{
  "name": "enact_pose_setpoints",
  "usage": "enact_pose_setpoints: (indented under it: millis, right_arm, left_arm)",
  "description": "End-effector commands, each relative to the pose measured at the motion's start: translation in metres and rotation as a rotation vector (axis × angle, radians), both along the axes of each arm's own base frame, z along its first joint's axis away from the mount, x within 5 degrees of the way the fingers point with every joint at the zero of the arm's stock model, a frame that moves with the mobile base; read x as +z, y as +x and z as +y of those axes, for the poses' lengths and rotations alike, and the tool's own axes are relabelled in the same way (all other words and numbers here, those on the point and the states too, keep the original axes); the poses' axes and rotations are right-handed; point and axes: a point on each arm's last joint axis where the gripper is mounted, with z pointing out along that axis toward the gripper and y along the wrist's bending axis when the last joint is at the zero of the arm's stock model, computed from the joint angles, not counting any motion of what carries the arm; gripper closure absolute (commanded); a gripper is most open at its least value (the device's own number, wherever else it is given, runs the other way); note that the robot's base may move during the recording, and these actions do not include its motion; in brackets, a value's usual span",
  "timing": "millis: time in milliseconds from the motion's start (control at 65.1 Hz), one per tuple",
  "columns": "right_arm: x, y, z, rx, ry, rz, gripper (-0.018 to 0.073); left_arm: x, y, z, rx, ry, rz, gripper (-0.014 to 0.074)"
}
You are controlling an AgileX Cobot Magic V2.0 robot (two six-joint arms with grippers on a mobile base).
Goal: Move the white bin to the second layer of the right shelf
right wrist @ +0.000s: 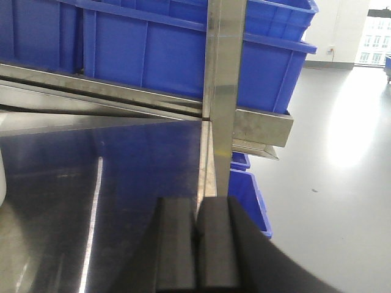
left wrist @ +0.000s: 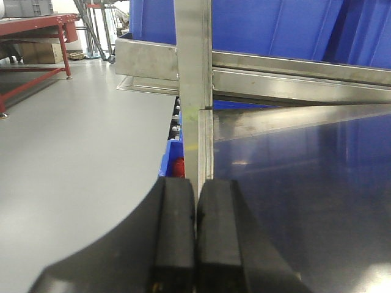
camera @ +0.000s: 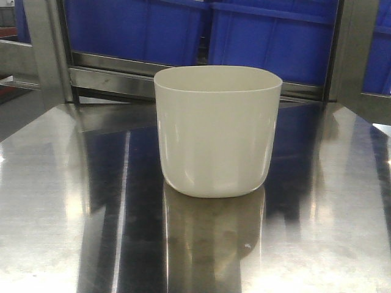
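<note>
The white bin (camera: 217, 131) stands upright and empty in the middle of the mirror-like steel tabletop (camera: 61, 201). A sliver of it shows at the left edge of the right wrist view (right wrist: 2, 177). Neither gripper shows in the front view. My left gripper (left wrist: 196, 180) is shut and empty, low over the tabletop's left edge and facing a steel post (left wrist: 194, 73). My right gripper (right wrist: 197, 201) is shut and empty, over the tabletop's right edge and facing another steel post (right wrist: 225, 79). The roller shelf level shows below the tabletop's edge in the left wrist view.
Large blue crates (camera: 269, 36) sit on a steel rack level behind the tabletop. Steel uprights (camera: 43, 49) flank the table. More blue crates (right wrist: 247, 189) stand on the rack to the right. A red table (left wrist: 36, 27) stands far left, across open grey floor (left wrist: 73, 159).
</note>
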Motion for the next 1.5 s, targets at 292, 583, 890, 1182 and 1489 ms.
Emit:
enact_pose_setpoints:
  millis: [292,583,890,1182,1489]
  right_arm:
    - [0.016,-0.003,-0.001,-0.009,-0.006,-0.136,0.0511]
    - [0.027,-0.005,0.000,-0.006,-0.006,-0.132,0.0511]
    - [0.071,0.010,-0.001,-0.013,-0.142,0.007,0.0511]
    - [0.092,0.056,0.004,0.051,-0.182,0.182,0.0511]
    - [0.093,0.115,0.048,0.165,0.097,0.540,0.0438]
  left_arm:
    - [-0.004,0.000,0.000,-0.004,-0.008,-0.066,0.0512]
    - [-0.004,0.000,0.000,-0.004,-0.008,-0.066,0.0512]
    - [-0.004,0.000,0.000,-0.004,-0.008,-0.066,0.0512]
    - [-0.004,0.000,0.000,-0.004,-0.008,-0.066,0.0512]
    - [-0.004,0.000,0.000,-0.004,-0.008,-0.066,0.0512]
